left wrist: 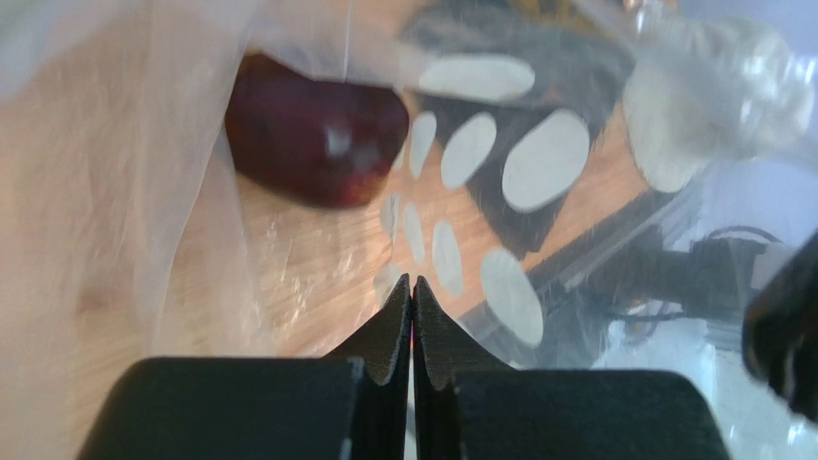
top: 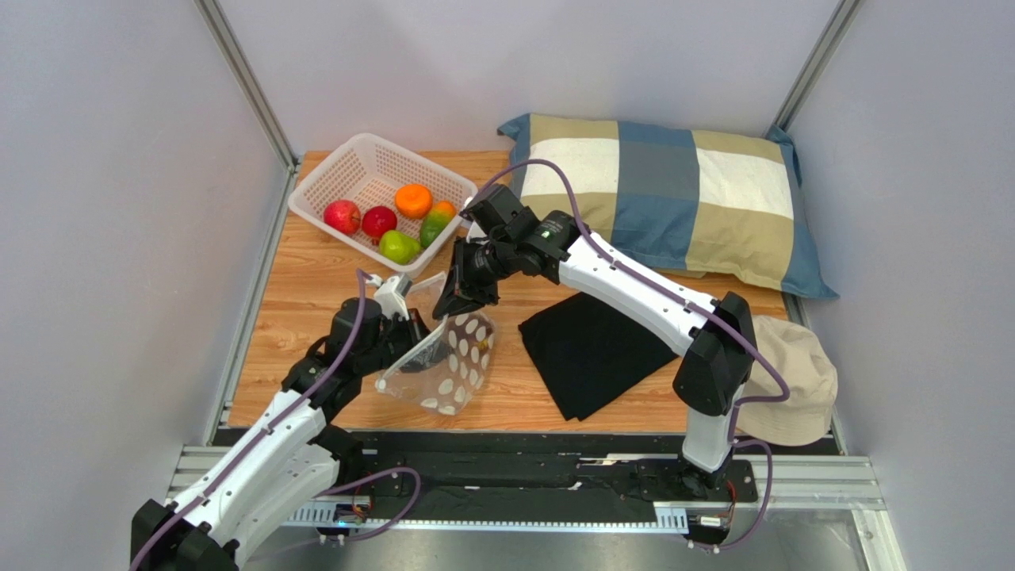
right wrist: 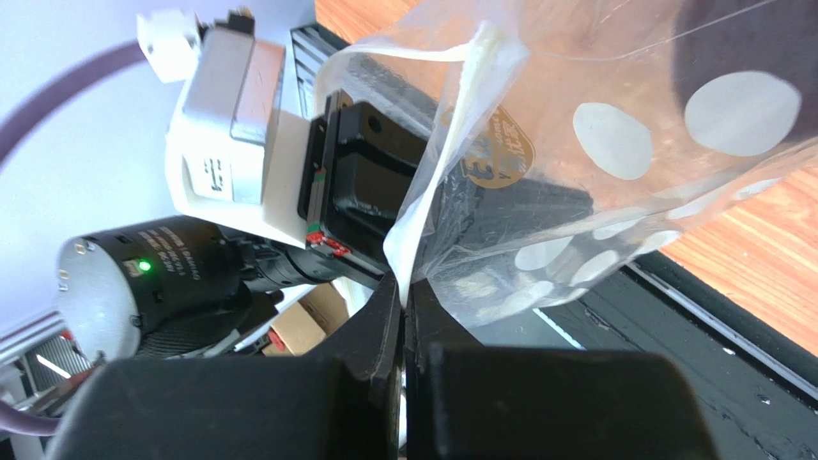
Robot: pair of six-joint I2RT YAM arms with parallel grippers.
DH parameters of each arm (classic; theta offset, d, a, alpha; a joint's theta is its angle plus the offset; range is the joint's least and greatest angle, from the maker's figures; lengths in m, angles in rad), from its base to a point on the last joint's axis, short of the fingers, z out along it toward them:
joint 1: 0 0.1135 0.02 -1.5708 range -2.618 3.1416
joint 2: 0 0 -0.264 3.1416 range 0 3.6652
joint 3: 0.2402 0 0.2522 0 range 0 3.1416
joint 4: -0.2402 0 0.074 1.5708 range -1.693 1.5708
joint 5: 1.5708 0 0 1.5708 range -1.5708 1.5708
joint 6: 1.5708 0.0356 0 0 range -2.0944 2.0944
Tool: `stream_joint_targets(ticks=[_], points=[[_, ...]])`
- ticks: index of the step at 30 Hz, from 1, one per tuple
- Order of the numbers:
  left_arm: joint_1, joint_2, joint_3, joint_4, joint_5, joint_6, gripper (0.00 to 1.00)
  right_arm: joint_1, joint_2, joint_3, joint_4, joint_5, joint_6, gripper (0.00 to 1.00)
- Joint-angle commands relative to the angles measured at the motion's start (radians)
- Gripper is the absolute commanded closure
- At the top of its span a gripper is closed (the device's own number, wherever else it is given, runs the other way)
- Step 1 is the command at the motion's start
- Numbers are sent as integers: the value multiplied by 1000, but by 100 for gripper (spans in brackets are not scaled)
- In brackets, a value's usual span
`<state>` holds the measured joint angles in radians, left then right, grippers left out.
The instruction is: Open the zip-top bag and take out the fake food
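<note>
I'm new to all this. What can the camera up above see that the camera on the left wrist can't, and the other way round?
Only the top view shows the white basket holding five fruits, the checked pillow, the black cloth and the beige hat. Only the left wrist view clearly shows a dark red fruit inside the zip-top bag, seen through the plastic, plus the left arm's jaws closed tight together. Both show that polka-dot bag and the wooden table.
</note>
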<state>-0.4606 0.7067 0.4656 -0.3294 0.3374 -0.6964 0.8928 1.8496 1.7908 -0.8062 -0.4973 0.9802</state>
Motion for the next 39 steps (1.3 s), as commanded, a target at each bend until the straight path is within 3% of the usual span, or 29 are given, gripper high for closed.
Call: stream_joint_targets(ticks=[1, 3, 7, 11, 13, 14, 17, 20, 25, 28, 29, 32, 39], points=[[-7, 7, -19, 116, 58, 24, 100, -23, 2, 58, 48, -24, 26, 100], [-7, 32, -34, 141, 104, 18, 100, -29, 19, 73, 48, -33, 20, 100], [-7, 122, -28, 132, 103, -9, 80, -31, 43, 108, 47, -46, 9, 100], [-7, 180, -27, 222, 2, -44, 77, -32, 36, 85, 50, -76, 17, 97], [-7, 221, -19, 283, -15, -52, 77, -34, 8, 41, 50, -87, 15, 83], [-6, 238, -13, 299, -17, -52, 76, -40, -4, 27, 50, -102, 9, 67], [-6, 301, 30, 306, 2, -41, 74, -96, -68, -27, 24, -103, -37, 49], [-6, 341, 50, 308, 18, -35, 70, -199, -124, -64, 4, -106, -84, 41], [-6, 395, 54, 361, 95, -40, 53, -376, -122, -128, -42, -89, -176, 40], [-6, 450, 77, 359, 156, -28, 48, -448, -63, -177, -51, -76, -276, 52], [-7, 468, 88, 356, 178, -23, 46, -446, -9, -163, -76, -67, -302, 61], [-7, 528, 120, 334, 193, -22, 42, -424, 78, -153, -77, -49, -360, 70], [-7, 617, 160, 377, 206, -18, 35, -390, 164, -157, -45, 25, -431, 73]])
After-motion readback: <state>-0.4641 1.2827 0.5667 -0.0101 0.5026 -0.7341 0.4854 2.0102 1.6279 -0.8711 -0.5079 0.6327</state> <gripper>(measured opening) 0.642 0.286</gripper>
